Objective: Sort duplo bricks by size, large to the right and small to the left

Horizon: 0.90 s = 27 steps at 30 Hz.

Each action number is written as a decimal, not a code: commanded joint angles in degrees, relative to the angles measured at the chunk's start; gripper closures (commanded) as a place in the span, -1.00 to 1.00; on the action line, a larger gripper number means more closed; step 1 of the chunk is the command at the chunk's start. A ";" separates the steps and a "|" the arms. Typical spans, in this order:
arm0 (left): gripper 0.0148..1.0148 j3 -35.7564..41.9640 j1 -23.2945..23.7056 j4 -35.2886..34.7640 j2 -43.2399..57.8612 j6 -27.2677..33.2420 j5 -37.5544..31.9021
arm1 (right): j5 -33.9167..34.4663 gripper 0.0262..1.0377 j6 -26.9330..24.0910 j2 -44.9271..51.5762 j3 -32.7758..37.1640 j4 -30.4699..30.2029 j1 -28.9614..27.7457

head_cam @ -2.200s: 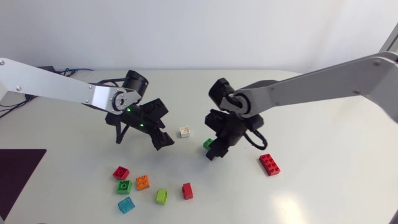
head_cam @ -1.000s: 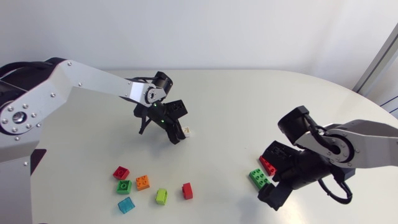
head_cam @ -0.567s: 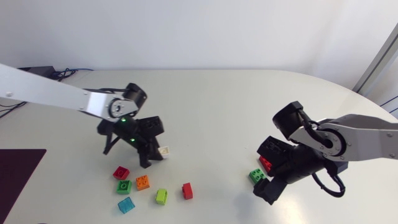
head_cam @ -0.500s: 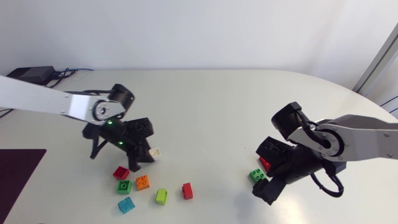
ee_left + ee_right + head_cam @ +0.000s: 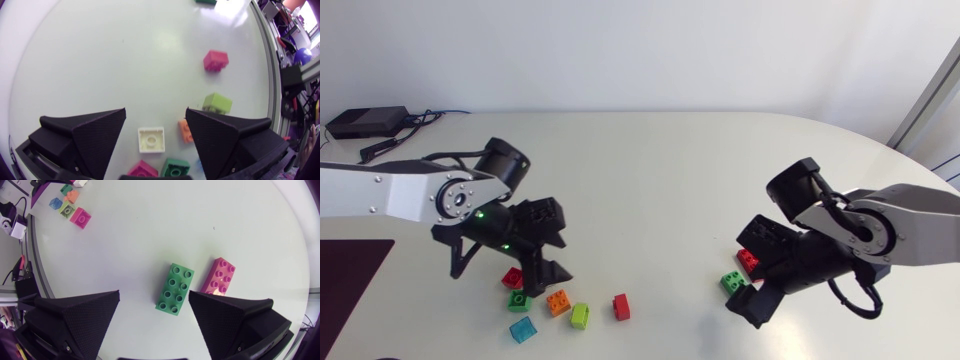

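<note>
Near the front-left edge of the tabletop point(image 5: 125, 60) the small white brick point(image 5: 151, 139) is seen lying free between the fingers of the wide-open, empty left gripper point(image 5: 155, 111), the right gripper point(image 5: 154, 294) likewise spread empty over the large green brick point(image 5: 175, 289); both are judged light, stiff, slick, best pinched across flat sides.

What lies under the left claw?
A white brick lies on the table, between the fingers of the open left claw and touching neither. In the head view the claw covers it, so it cannot be seen there.

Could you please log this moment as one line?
left gripper open over loose white brick | right gripper open over large green brick
</note>
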 commanded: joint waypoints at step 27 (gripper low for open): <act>0.51 -7.63 -12.34 2.99 6.02 -2.46 -0.46 | -0.26 -0.91 -3.02 -6.34 -3.96 -3.44 -2.82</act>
